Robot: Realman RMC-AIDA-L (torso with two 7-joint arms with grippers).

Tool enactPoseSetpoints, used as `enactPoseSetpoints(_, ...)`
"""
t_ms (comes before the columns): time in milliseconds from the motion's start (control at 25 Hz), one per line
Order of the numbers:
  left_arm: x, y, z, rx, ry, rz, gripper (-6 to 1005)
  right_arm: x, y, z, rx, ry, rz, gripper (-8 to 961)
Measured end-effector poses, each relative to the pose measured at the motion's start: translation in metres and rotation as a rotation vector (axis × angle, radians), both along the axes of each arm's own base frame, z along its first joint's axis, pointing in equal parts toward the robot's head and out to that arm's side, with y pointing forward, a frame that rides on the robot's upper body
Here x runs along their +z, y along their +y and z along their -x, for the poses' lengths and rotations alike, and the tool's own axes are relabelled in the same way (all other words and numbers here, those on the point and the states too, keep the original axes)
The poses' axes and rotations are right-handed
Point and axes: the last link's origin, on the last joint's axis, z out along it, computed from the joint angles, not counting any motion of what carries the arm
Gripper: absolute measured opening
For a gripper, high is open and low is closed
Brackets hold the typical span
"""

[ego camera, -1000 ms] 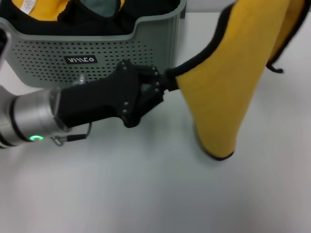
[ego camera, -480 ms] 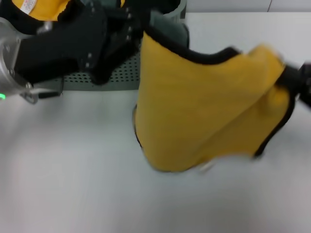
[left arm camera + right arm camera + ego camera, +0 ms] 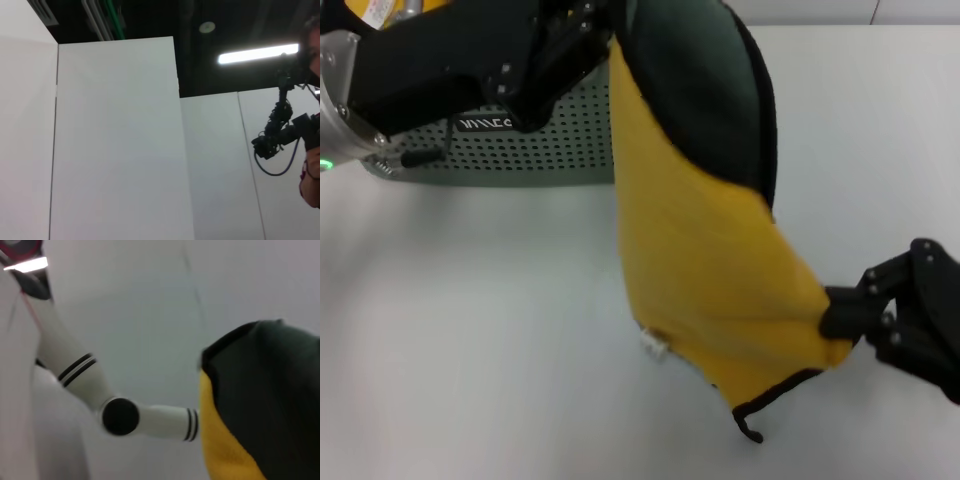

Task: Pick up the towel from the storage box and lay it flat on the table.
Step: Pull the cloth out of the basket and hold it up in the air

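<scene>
The towel (image 3: pixel 720 290) hangs stretched between both grippers, out of the box (image 3: pixel 550 140) and above the table (image 3: pixel 470 350). The left gripper (image 3: pixel 595 40) holds a top corner high in front of the box; its jaws look closed on the black edging. The right gripper (image 3: pixel 835 320) pinches a lower corner low and to the far side, jaws clamped on the cloth. From the left jaws the cloth runs down diagonally to the right jaws, its dark reverse folded over near the top. Holding two corners apart likely serves to spread the cloth before lowering it flat
</scene>
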Motion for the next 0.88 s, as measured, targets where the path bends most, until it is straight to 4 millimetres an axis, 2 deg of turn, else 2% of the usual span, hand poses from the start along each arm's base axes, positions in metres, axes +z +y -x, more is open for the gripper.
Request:
enactPoseSetpoints(240,-0.005,-0.005,0.004,0.013,-0.015,-0.017,14,-0.005,-0.007,0.003,0.055,-0.008,0.031,65)
enactPoseSetpoints(440,-0.005,-0.006,0.003,0.012,-0.035,-0.025,15,-0.01,-0.009,0.002,0.072,-0.046,0.073,239)
enactPoseSetpoints(640,-0.005,-0.006,0.001,0.003,-0.043,-0.032,15,-0.007,-0.007,-0.003,0.031,-0.042,0.039,474)
enactPoseSetpoints(880,-0.005,-0.004,-0.006,-0.021,-0.062,-0.047,15,-0.006,0.003,-0.002,-0.006,-0.04,-0.006,600)
